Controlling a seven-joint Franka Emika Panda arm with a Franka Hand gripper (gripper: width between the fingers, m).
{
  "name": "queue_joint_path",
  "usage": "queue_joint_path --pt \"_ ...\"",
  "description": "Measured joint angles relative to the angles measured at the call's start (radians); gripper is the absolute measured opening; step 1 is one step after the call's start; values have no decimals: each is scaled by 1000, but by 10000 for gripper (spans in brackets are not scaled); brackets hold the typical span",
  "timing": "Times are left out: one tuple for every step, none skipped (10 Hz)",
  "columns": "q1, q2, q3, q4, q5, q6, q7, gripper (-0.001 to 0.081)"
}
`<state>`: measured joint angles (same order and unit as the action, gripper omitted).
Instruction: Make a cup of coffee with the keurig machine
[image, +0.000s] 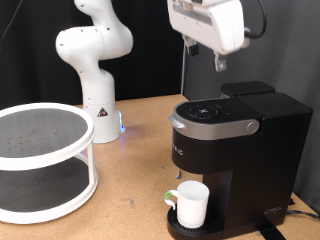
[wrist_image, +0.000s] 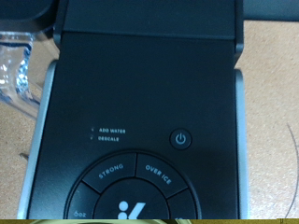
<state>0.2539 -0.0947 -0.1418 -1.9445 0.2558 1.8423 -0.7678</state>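
Note:
The keurig machine stands at the exterior view's right, black, with its silver-rimmed lid down. The white cup stands upright on the drip tray under the brew head. My gripper hangs well above the machine's lid, apart from it, with nothing seen between its fingers. The wrist view looks straight down on the machine's top, with the power button and the ring of brew buttons. The fingers do not show in the wrist view.
A white two-tier round rack stands at the exterior view's left. The white arm base is behind it, with a blue light at its foot. A clear water tank sits beside the machine's top. The table is brown wood.

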Motion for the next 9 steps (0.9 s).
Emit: queue_joint_path --pt "0 14 0 -1 -6 7 2 805" --pt "0 28 0 -4 -14 22 2 805" --pt "0 38 0 -7 -21 44 2 805" --pt "0 46 1 -16 -29 72 0 805" --pt "1 48 2 -29 -34 101 -6 805" --pt "1 48 3 -44 -39 125 -13 692" --pt "2 48 4 -59 -45 145 -18 557" --pt "3 48 5 -74 -50 165 -24 557" --pt "3 47 7 -89 -55 186 -31 370"
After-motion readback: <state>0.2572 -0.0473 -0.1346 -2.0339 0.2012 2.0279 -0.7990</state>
